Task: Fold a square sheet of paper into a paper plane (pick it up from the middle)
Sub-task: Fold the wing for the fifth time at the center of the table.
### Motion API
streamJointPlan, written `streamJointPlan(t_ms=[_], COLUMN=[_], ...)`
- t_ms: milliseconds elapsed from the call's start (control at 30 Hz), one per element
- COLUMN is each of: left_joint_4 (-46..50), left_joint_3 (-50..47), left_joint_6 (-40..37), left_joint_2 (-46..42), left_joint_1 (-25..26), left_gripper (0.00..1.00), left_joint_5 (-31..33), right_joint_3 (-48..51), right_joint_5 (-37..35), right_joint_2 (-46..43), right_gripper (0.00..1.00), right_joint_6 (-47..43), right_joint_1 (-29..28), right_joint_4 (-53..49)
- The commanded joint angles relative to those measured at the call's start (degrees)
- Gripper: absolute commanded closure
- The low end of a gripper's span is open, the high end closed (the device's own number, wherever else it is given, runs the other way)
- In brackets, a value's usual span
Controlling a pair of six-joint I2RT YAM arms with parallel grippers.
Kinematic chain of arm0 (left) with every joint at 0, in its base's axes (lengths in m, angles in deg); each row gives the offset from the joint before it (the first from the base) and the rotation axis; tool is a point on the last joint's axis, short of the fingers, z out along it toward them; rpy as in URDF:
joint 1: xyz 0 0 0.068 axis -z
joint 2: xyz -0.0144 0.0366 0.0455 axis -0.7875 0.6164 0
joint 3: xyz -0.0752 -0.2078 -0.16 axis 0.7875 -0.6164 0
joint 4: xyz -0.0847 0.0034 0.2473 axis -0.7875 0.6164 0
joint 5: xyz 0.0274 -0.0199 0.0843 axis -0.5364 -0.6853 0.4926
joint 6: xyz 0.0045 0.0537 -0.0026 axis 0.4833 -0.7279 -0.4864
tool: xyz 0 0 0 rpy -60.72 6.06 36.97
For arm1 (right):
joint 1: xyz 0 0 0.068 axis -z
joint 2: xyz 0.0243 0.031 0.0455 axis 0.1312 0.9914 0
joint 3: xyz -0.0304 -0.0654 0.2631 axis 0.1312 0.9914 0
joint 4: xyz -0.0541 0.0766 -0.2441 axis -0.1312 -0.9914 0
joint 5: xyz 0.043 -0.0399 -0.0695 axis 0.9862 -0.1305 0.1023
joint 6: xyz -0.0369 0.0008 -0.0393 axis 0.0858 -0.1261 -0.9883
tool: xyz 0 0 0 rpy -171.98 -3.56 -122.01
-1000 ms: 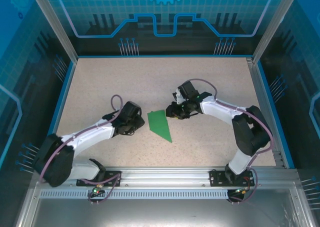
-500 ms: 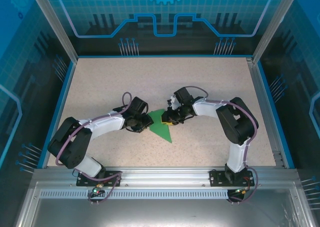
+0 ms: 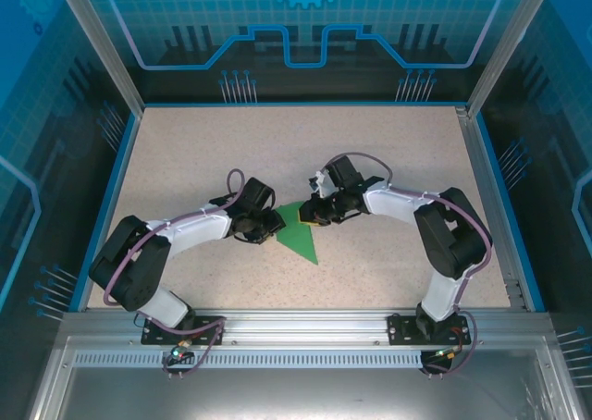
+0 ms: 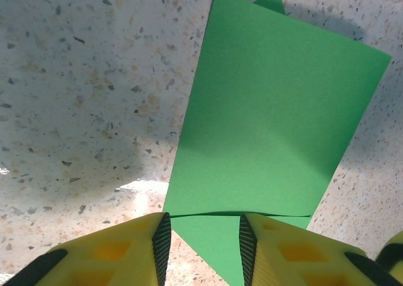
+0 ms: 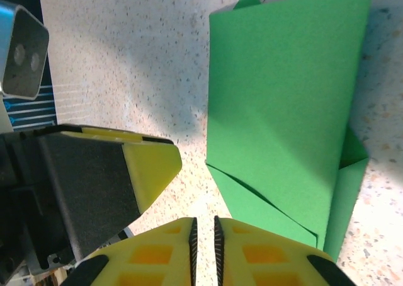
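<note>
Top view. The sheet, partly folded into a wedge, lies flat on the worktop, about midway between the left and right edges and nearer the near edge than the far one. Its long axis runs far to near: the broad end is far, the point is near and leans slightly right. The left gripper is at the sheet's left edge and the right gripper at its far right corner. Both are right at the paper, so neither is clearly nearer.

Left wrist. The left gripper has its fingers apart. The sheet stretches straight ahead of them. Its near flap edge and a lower layer's corner reach into the gap between the pads. It is straddled, not clamped.

Right wrist. The right gripper has its fingers almost together, with only a thin slit between them. No paper is visible in the slit. The sheet lies ahead and to the right, and its nearest folded edge is just beside the fingertips. The left gripper's finger stands just left of that edge.

Judgement: a fold is being set up. The relation that counts is the left jaws around the near edge. A pinch there works only if that edge lifts off the worktop; otherwise the pads would slide over the flat paper.
</note>
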Motion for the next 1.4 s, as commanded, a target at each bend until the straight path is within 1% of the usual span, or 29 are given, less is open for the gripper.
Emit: streamJointPlan(t_ms=[0, 233, 500, 633, 800, 933, 1033, 1167, 1200, 1267, 1367], left_joint_4=[-0.43, -1.16, -2.28, -3.05, -5.66, -5.97, -6.51, -6.17, -6.17, -5.98, -5.81], left_joint_3=[1.33, 1.59, 1.69, 1.30, 0.52, 0.42, 0.13, 0.07, 0.12, 0.25, 0.19], left_joint_6=[-0.24, -0.26, -0.46, -0.68, -0.09, 0.58, 0.81, 0.78, 0.73, 0.64, 0.42], left_joint_2=[1.10, 1.90, 2.90, 3.05, 4.05, 5.00, 5.29, 5.37, 5.46, 5.40, 5.21], left_joint_1=[-0.69, -1.42, -2.29, -3.24, -4.64, -4.71, -4.71, -4.69, -4.69, -4.76, -4.78], left_gripper=[0.63, 0.63, 0.62, 0.61, 0.60, 0.59, 0.59, 0.59, 0.59, 0.59, 0.58], left_joint_5=[-1.90, -3.48, -5.57, -6.95, -10.28, -10.87, -11.05, -10.48, -10.52, -10.43, -10.17], right_joint_3=[1.49, 3.49, 6.01, 8.57, 12.01, 12.50, 12.92, 10.55, 8.44, 6.37, 4.13], right_joint_5=[2.20, 0.29, -0.46, 1.23, 3.44, 3.43, 4.99, 2.97, 2.16, -0.94, -4.30], right_joint_2=[0.85, 3.84, 7.49, 9.09, 10.46, 11.01, 9.90, 4.57, 3.40, 1.00, 0.08], right_gripper=[0.84, 0.84, 0.84, 0.84, 0.84, 0.84, 0.83, 0.82, 0.82, 0.82, 0.82], right_joint_6=[-1.16, -1.55, -1.64, -0.47, 2.04, 3.02, 4.15, 1.62, 0.77, -0.74, -2.03], right_joint_1=[-1.65, -1.69, 0.74, 2.34, 3.49, 4.38, 4.54, 2.72, 2.24, 1.29, 1.05], right_joint_4=[-1.17, -0.07, 2.78, 6.25, 10.87, 11.06, 12.20, 7.28, 5.66, 2.04, -0.98])
